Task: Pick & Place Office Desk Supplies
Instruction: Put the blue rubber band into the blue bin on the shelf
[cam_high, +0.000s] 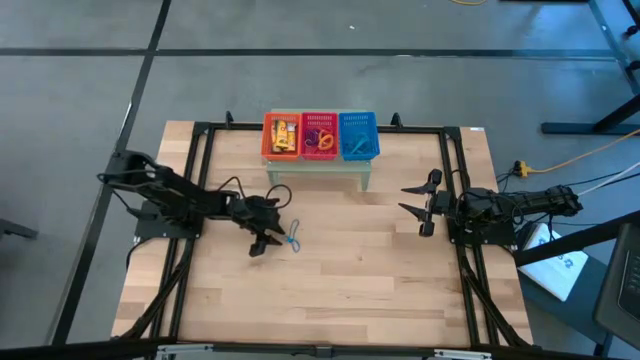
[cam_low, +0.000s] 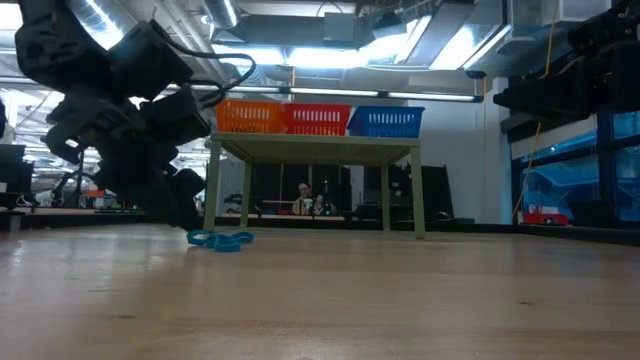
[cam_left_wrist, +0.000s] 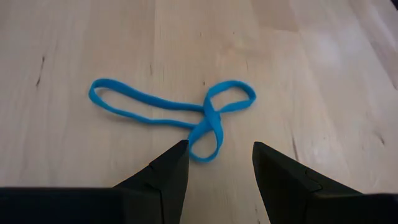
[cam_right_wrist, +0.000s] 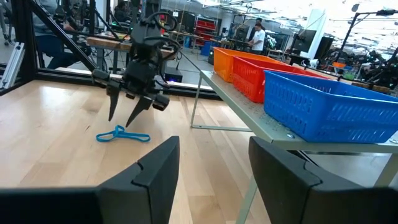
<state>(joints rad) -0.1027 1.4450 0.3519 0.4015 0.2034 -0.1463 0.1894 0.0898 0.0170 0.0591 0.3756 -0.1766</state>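
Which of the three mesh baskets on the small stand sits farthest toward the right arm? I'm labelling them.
The blue mesh basket: it ends the row on the right arm's side, next to the red mesh basket; the orange mesh basket is at the other end.

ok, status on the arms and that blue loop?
Left gripper open, over blue loop, not gripping. Right gripper open, waiting at its side. Nothing in the way.

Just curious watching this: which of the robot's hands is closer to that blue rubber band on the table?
The left. Its open hand hovers right beside the blue rubber band, not holding it. The right hand, also open, waits far off across the table.
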